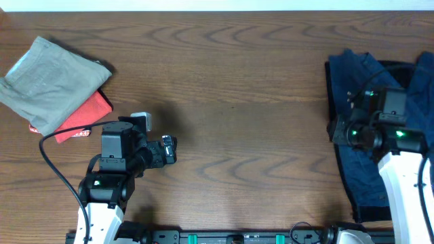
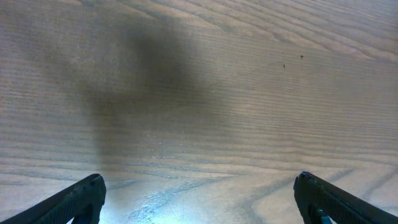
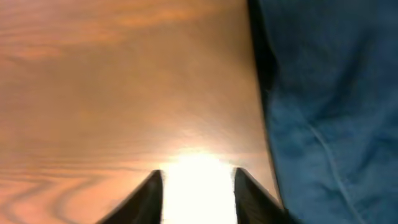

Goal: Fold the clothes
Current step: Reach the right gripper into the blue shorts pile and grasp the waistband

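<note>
Overhead view: a wooden bench with two arms entering from the near edge. The dark navy-blue trousers lie crumpled at the far right side of the bench, reaching from near its back edge to its front edge and partly hidden beneath the right arm. At the upper left, well apart from them, a folded grey-khaki garment lies on a red garment, whose lower edge and corner show beneath it. A black cable loops beside the left arm.

The left claw points toward the middle of the bench over bare wood, near none of the garments. Left wrist view: its fingers stand wide apart at the two lower corners, holding nothing; only wood grain and a soft shadow lie ahead.

Right wrist view: the right claw sits just beside the left border of the trousers. Its fingers are apart with a narrower gap, brightly lit bench showing between them and no cloth gripped. A dark strip runs along the trousers' edge; whether it is shadow or separate cloth cannot be told.
</note>
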